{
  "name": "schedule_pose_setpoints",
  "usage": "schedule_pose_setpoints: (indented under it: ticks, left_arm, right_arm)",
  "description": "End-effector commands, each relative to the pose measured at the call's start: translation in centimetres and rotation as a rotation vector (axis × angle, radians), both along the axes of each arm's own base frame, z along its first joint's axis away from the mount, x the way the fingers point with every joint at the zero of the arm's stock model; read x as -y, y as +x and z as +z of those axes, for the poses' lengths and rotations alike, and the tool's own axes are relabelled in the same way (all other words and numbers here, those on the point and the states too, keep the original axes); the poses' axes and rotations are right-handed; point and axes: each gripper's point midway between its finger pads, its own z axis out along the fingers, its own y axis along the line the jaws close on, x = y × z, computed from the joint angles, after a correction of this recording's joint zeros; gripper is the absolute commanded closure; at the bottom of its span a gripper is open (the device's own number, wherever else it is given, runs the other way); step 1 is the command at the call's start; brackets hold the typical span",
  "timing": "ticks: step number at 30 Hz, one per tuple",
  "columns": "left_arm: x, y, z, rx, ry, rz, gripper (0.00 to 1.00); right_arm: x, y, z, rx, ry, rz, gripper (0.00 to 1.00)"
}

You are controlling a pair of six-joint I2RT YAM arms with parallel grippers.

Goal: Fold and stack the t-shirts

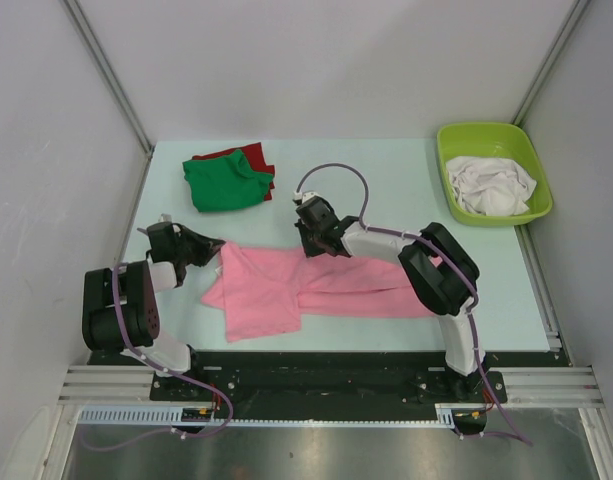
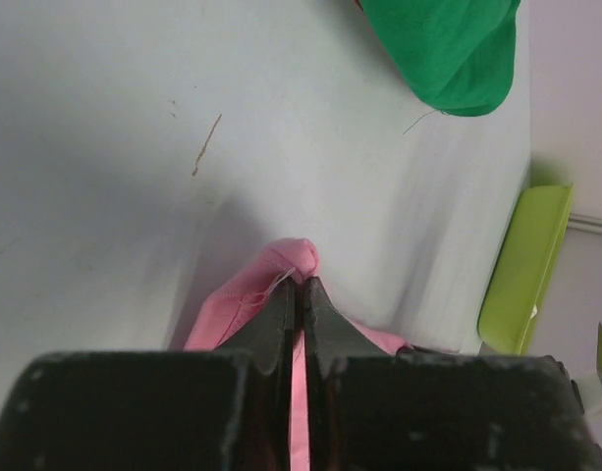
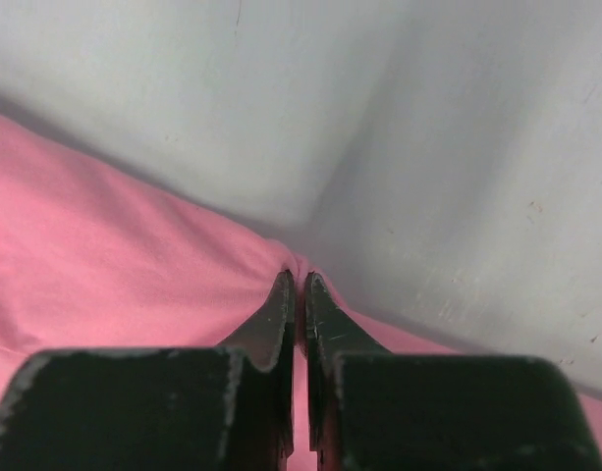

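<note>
A pink t-shirt [image 1: 286, 290] lies partly folded across the near middle of the table. My left gripper [image 1: 212, 250] is shut on its far left corner, and pink cloth [image 2: 266, 285] bunches at the fingertips. My right gripper [image 1: 308, 246] is shut on the shirt's far edge near the middle, with a pinch of pink fabric [image 3: 134, 265] between the jaws. A folded green t-shirt [image 1: 224, 182] rests on a red t-shirt [image 1: 254, 156] at the far left. White t-shirts [image 1: 494, 186] lie crumpled in the tub.
The lime-green plastic tub [image 1: 458, 140] stands at the far right corner, on the table mat. Grey walls close in on the left, right and back. The green t-shirt [image 2: 448, 49] shows beyond the left gripper.
</note>
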Motion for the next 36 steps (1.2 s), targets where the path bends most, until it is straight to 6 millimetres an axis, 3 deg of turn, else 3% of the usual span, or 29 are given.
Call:
schedule_pose_setpoints:
  ticks: [1,5,8,11,12,13,14,17,18,20,21,22,24,25,26,27,28,29,32,34,35,36]
  left_arm:
    - [-0.2,1.3,2.4,0.069,0.005,0.004,0.98]
    - [-0.7,1.5,2.6,0.072,0.01,0.024,1.0]
    - [-1.1,1.7,2.3,0.053,0.002,0.044,1.0]
    - [-1.4,2.0,2.5,0.053,0.006,0.059,0.96]
    - [-1.6,2.1,2.6,0.045,0.008,0.067,0.9]
    - [-1.7,2.1,2.6,0.038,0.01,0.072,0.82]
    - [-1.8,2.1,2.9,0.041,0.014,0.077,0.56]
    - [-2.5,1.2,4.2,0.027,0.05,0.117,0.22]
    - [-2.8,1.1,6.0,0.069,0.076,0.134,0.19]
    - [-3.1,0.3,7.2,0.078,0.103,0.147,0.1]
    - [-3.0,-0.5,7.5,0.072,0.113,0.149,0.09]
    - [-3.0,-1.1,9.2,0.115,0.125,0.157,0.08]
    - [-2.6,-2.7,9.7,0.115,0.126,0.156,0.06]
    - [-2.3,-3.7,11.1,0.151,0.139,0.152,0.02]
    - [-2.1,-4.7,10.9,0.129,0.144,0.146,0.02]
    - [-2.0,-5.4,11.1,0.131,0.152,0.145,0.02]
    - [-1.7,-6.2,12.6,0.181,0.166,0.13,0.02]
    - [-1.3,-7.0,12.4,0.168,0.165,0.114,0.02]
    - [-0.3,-8.6,13.5,0.2,0.166,0.069,0.01]
    - [0.4,-9.3,13.6,0.2,0.155,0.034,0.01]
    - [0.8,-9.8,13.8,0.207,0.148,0.014,0.01]
    - [1.0,-10.0,13.8,0.207,0.149,0.004,0.01]
  right_arm:
    - [0.4,3.9,1.7,0.083,0.013,-0.075,1.0]
    - [0.4,6.5,2.6,0.093,0.022,-0.087,1.0]
    - [1.0,7.7,1.8,0.087,0.0,-0.105,0.92]
    - [1.5,8.8,2.0,0.088,0.003,-0.125,0.58]
    - [1.8,8.9,2.2,0.088,0.001,-0.136,0.36]
    - [2.1,9.1,2.5,0.089,0.006,-0.15,0.26]
    - [2.3,9.2,3.9,0.107,0.019,-0.153,0.15]
    - [3.3,9.2,6.4,0.157,0.016,-0.167,0.02]
    - [3.3,9.1,9.0,0.194,0.048,-0.158,0.0]
    - [2.2,8.0,10.6,0.224,0.064,-0.088,0.0]
    - [1.2,7.3,11.9,0.233,0.092,-0.032,0.0]
    - [0.4,6.5,11.9,0.224,0.086,0.02,0.0]
    - [-2.9,4.5,13.2,0.21,0.122,0.186,0.0]
    - [-3.7,3.6,11.3,0.15,0.101,0.237,0.0]
    - [-6.1,2.7,12.9,0.145,0.156,0.33,0.01]
    - [-7.0,2.1,12.5,0.13,0.153,0.39,0.0]
    - [-7.6,1.8,9.6,0.06,0.123,0.415,0.0]
    - [-8.8,1.9,10.4,0.066,0.152,0.447,0.0]
    - [-10.4,1.9,7.0,0.019,0.157,0.494,0.0]
    - [-11.5,2.4,6.9,0.033,0.178,0.517,0.0]
    - [-11.9,2.7,4.9,0.005,0.167,0.52,0.0]
    - [-12.6,3.3,5.8,0.026,0.182,0.521,0.0]
